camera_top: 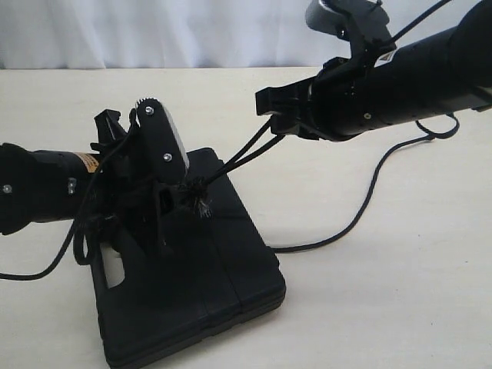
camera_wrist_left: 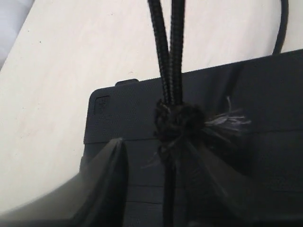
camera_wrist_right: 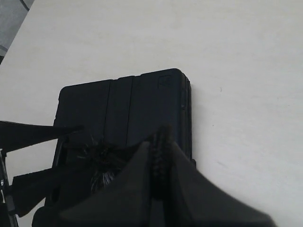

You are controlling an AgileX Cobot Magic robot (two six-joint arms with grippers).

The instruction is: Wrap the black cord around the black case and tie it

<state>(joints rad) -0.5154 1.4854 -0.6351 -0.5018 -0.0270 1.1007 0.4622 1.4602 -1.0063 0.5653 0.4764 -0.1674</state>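
The black case [camera_top: 231,284] lay flat on the counter [camera_top: 384,292]. The right pincer [camera_wrist_right: 158,142] was clamped on two strands of the black cord [camera_top: 246,154], raised taut above the case. The left pincer [camera_wrist_left: 154,146] straddled the cord's frayed knot [camera_wrist_left: 182,123] above the lid; I could not tell whether it gripped.

Both arms are matte black tubes. The left arm [camera_top: 38,188] carries a small orange label [camera_top: 88,161] just behind the left gripper [camera_top: 171,201], whose housing shows a pale grey panel [camera_top: 177,146] and silver screws [camera_top: 167,157]. Behind the right gripper [camera_top: 270,114], the right arm [camera_top: 419,81] bears one bright screw [camera_top: 367,116], and a thin black cable [camera_top: 61,257] loops under the left arm.
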